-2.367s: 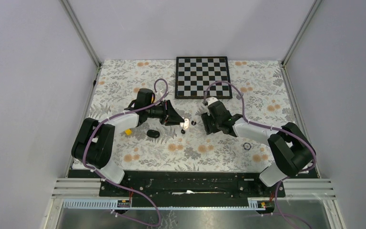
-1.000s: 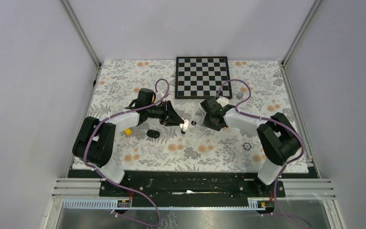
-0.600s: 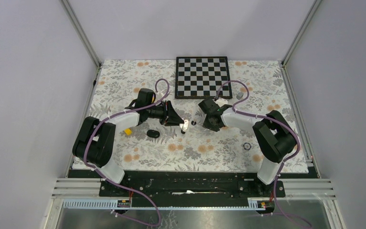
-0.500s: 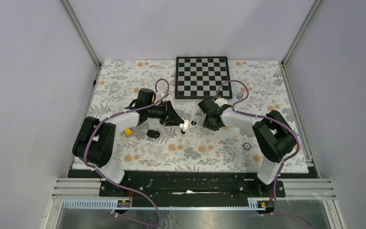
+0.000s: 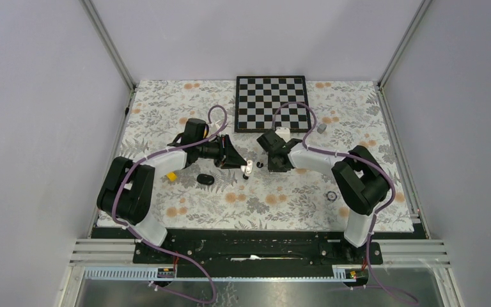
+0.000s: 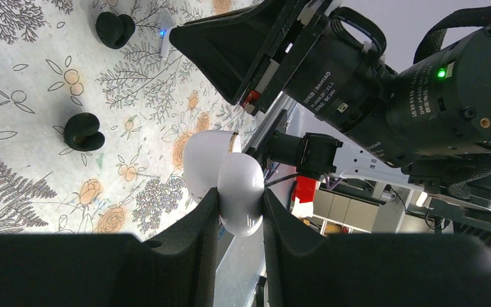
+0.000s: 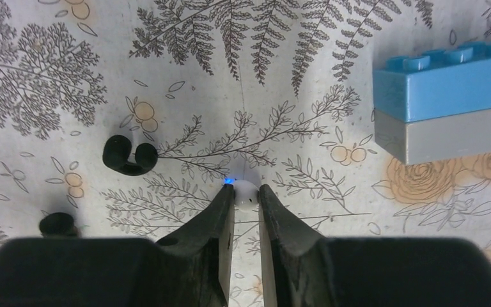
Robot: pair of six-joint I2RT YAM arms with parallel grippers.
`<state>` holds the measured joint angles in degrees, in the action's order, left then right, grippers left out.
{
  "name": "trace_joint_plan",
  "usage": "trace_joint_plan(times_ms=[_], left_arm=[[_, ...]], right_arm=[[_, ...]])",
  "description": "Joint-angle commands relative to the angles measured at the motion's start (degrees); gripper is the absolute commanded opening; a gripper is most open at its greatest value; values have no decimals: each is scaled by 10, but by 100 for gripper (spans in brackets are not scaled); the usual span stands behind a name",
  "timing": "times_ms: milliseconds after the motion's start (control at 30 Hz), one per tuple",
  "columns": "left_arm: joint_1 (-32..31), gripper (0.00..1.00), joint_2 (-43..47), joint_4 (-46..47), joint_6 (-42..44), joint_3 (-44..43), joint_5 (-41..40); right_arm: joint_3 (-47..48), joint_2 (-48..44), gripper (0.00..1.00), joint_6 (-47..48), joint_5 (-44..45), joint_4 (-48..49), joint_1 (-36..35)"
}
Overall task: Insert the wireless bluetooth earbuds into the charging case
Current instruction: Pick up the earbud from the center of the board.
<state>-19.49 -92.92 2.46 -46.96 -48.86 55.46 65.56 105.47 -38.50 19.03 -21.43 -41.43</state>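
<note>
- My right gripper (image 7: 246, 199) is narrow. Its two fingers stand on either side of the white earbud (image 7: 247, 190) and seem to touch it on both sides. I judge this to be a pinch, but the bud lies on the flowered cloth (image 7: 332, 268), not lifted.
- The bud is at the very tips of my fingers, and a small blue light shows at its edge. It is too small for me to tell its long axis or where its stem points.
- My left gripper (image 6: 240, 195) is closed on the charging case (image 6: 230, 173), which is white and held up off the cloth. The lid is open, with a gold hinge between the two shells.
- The relation that matters: the case is to the left of my right gripper, near but not touching. From above, one black earbud (image 5: 259, 165) lies on the cloth between them.
- So the right arm has the bud and the left arm has the case. I think the next move is to let go of the bud and grip it again.
- I cannot tell which way the sockets of the case face, so I cannot say how the bud must be turned.
- A second black earbud (image 7: 57, 224) lies further to the side. A blue and grey brick (image 7: 444, 109) lies on the other side, well apart from the path.
</note>
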Motion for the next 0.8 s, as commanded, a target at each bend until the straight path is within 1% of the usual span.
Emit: trace_joint_plan(times_ms=[0, 33, 167, 233, 300, 367, 467, 567, 600, 667, 767], left_arm=[[0, 0, 24, 13, 6, 0, -2], [0, 0, 23, 13, 6, 1, -1], [0, 0, 24, 13, 6, 2, -2], [0, 0, 26, 13, 5, 2, -3], [0, 0, 31, 13, 5, 3, -5], [0, 0, 34, 13, 5, 6, -8], [0, 0, 40, 10, 5, 11, -9], [0, 0, 45, 11, 5, 16, -11], [0, 0, 45, 10, 6, 17, -11], [0, 0, 44, 11, 6, 17, -11], [0, 0, 44, 11, 6, 14, -11]], right_arm=[[-31, -44, 14, 117, 11, 30, -4], [-41, -53, 16, 147, -3, 46, -4], [-77, -77, 29, 276, -85, 100, -4], [-84, -77, 36, 306, -94, 103, -4], [-83, -73, 43, 314, -91, 99, -5], [-80, -72, 50, 299, -87, 93, -4], [-73, -80, 50, 252, -62, 74, -4], [-83, -109, 49, 185, -45, 72, -4], [-89, -120, 49, 160, -46, 71, -4], [-95, -136, 54, 111, -47, 66, -4], [-102, -149, 54, 33, -34, 48, -4]])
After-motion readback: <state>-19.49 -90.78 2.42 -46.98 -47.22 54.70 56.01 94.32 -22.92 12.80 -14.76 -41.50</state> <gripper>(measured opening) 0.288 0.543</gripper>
